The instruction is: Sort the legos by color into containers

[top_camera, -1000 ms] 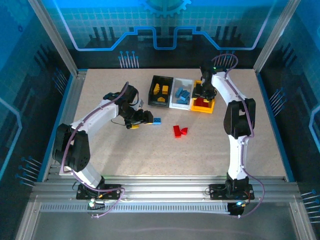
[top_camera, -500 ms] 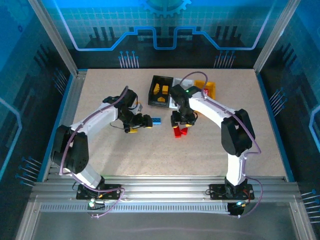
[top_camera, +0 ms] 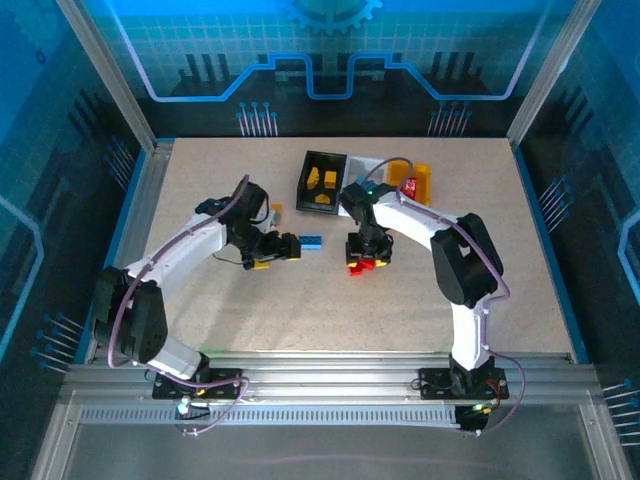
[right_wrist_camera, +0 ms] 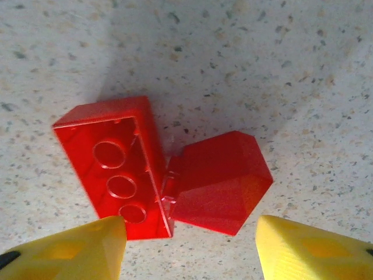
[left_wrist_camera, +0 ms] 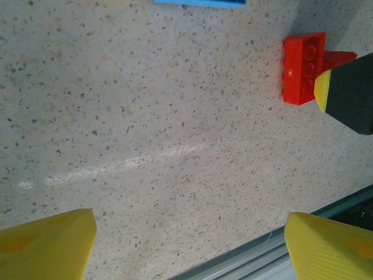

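Left gripper [top_camera: 290, 246]: well above the table [top_camera: 200, 180], fingers spread wide and holding nothing; the blue lego [top_camera: 313, 241] lies flat just beyond its fingertips, outside the jaws. A flat, low piece is likely to be shoved along the surface if the fingers come down short of it; a grip on its thin edge could slip.

Black bin [top_camera: 305, 178]: behind, holding yellow-orange pieces.

Right gripper [right_wrist_camera: 189, 245]: jaws parted and empty, poised over two loose pieces at mid-table, a red brick [right_wrist_camera: 111, 166] lying studs-down with its hollow underside up, and a red sloped piece [right_wrist_camera: 218, 181] touching it. Closing here may catch both at once, or pinch the slanted face so that it squirts free; one finger of this gripper stands near the left arm's working space, so the arms could meet.

White bin [top_camera: 368, 162], yellow-orange bin [top_camera: 424, 178]: behind the right arm; a partly hidden white bin invites a misplaced drop.
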Action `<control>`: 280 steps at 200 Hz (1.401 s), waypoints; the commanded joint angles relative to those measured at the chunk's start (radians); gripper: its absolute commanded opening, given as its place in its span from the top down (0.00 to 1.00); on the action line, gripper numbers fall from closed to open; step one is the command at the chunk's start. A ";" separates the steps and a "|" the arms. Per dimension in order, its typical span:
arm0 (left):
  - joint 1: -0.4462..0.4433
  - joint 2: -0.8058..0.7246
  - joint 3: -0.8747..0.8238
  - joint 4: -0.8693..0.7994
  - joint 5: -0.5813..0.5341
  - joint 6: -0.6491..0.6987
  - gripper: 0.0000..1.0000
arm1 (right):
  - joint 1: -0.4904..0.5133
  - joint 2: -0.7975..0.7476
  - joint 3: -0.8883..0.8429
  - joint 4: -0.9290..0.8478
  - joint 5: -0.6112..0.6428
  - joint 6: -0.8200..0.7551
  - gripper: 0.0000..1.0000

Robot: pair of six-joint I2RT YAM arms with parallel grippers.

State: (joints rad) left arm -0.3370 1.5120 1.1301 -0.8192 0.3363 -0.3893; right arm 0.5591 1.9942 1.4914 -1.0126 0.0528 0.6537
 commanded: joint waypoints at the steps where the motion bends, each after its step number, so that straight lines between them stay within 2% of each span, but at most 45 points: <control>1: 0.005 -0.027 -0.013 -0.031 -0.011 0.017 0.15 | -0.025 0.021 -0.020 0.020 0.014 0.028 0.39; 42: 0.005 -0.015 -0.002 -0.029 -0.012 0.006 0.15 | -0.063 0.027 -0.040 0.052 -0.004 0.022 0.46; 106: 0.004 0.014 0.013 -0.008 0.001 -0.018 0.14 | -0.088 0.007 -0.036 0.040 -0.002 -0.011 0.69; 183: 0.004 0.026 -0.003 0.032 0.019 -0.045 0.14 | -0.117 -0.168 0.016 -0.067 0.011 -0.036 0.69; 231: 0.003 0.027 -0.002 0.053 0.031 -0.059 0.14 | -0.171 -0.165 0.109 -0.088 -0.071 -0.057 0.69; 266: 0.000 0.042 0.000 0.190 0.136 -0.112 0.14 | -0.167 -0.160 0.100 -0.056 -0.200 -0.083 0.69; 280: 0.000 0.071 -0.003 0.243 0.170 -0.149 0.14 | -0.167 -0.153 0.073 -0.060 -0.214 -0.083 0.69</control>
State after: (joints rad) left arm -0.3367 1.5375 1.1286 -0.6949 0.4023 -0.4679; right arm 0.3908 1.8374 1.5841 -1.0573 -0.0708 0.5930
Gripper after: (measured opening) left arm 0.861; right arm 0.311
